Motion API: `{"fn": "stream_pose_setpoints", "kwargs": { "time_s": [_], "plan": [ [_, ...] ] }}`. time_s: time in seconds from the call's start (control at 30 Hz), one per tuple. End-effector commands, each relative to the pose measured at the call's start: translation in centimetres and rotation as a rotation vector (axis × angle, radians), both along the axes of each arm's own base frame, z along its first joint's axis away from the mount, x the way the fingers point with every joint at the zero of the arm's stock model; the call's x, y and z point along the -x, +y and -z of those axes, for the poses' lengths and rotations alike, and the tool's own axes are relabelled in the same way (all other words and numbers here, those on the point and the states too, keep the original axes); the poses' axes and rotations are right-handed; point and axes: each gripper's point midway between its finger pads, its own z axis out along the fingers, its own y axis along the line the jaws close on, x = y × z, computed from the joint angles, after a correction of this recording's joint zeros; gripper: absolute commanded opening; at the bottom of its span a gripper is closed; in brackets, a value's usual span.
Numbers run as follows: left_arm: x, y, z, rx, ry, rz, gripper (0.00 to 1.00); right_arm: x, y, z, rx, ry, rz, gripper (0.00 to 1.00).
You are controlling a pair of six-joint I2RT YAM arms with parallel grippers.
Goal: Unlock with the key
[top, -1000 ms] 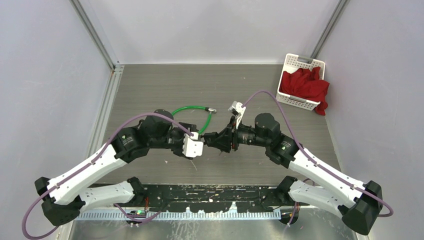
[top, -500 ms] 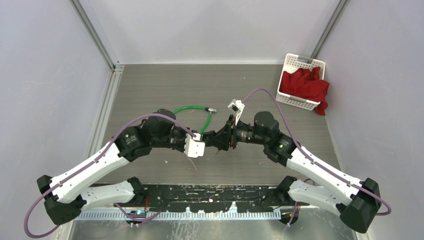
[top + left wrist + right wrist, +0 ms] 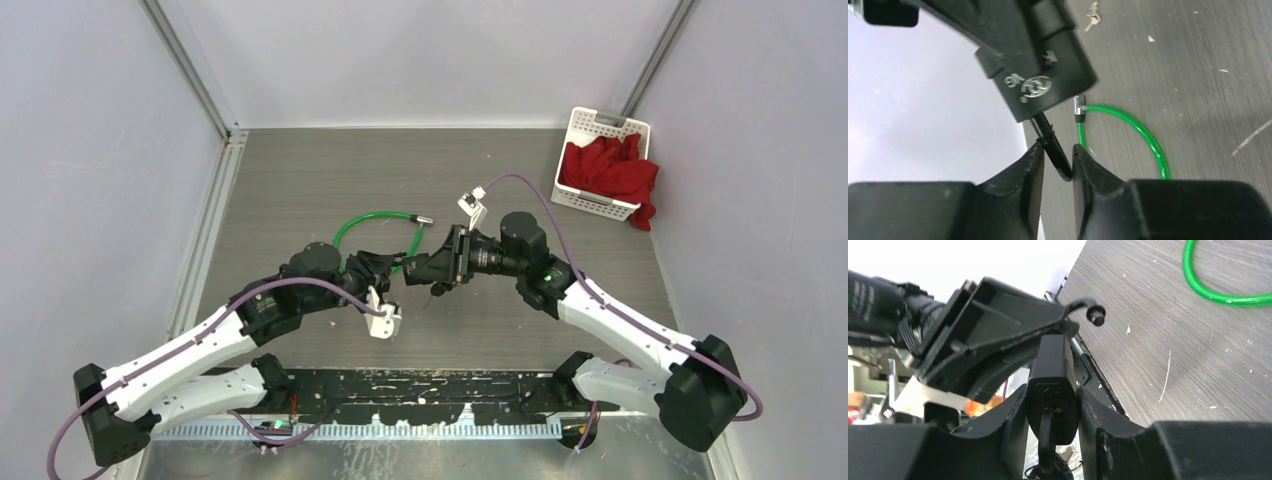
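Right end effector (image 3: 1052, 395) grips the lock (image 3: 1053, 357). Left end effector (image 3: 1057, 157) pinches the thin stem (image 3: 1048, 132) under the lock. A crooked tug could make it slip.

Surface (image 3: 300, 180): matt grey wood-grained finish, fine scratches. Cable (image 3: 1235, 301): glossy green plastic sheath, metal ferrule (image 3: 1078, 106). Lock (image 3: 1050, 390): smooth black plastic. Key (image 3: 1054, 150): matt black. Basket (image 3: 600, 122): white plastic. Red cloth (image 3: 605, 170): soft, crumpled.
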Motion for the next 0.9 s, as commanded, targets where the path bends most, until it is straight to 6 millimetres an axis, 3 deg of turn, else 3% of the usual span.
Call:
{"fn": "stream_pose_setpoints", "kwargs": {
  "time_s": [0.0, 0.1, 0.13, 0.37, 0.6, 0.87],
  "plan": [
    [0.7, -0.1, 0.4, -0.059, -0.094, 0.092, 0.37, -2.5, -0.2, -2.6, -0.132, 0.093, 0.074, 0.01],
    [2.2, 1.3, 3.1, -0.178, 0.081, 0.088, 0.68, -3.8, -1.1, -1.2, -0.098, 0.122, 0.112, 0.01],
    [2.5, 1.8, 3.6, -0.196, 0.15, 0.061, 0.74, -4.7, -1.8, -0.9, -0.09, 0.128, 0.141, 0.01],
    [2.7, 3.5, 4.8, -0.234, 0.421, -0.126, 0.79, -9.6, -5.6, 1.0, -0.005, 0.127, 0.281, 0.01],
    [-0.5, 4.9, 4.6, -0.179, 0.673, -0.391, 0.83, -17.6, -9.7, 5.6, 0.162, 0.094, 0.491, 0.01],
    [-1.6, 6.7, 4.3, -0.155, 0.678, -0.451, 0.86, -27.2, -10.8, 9.2, 0.302, 0.071, 0.58, 0.01]
  ]
}}
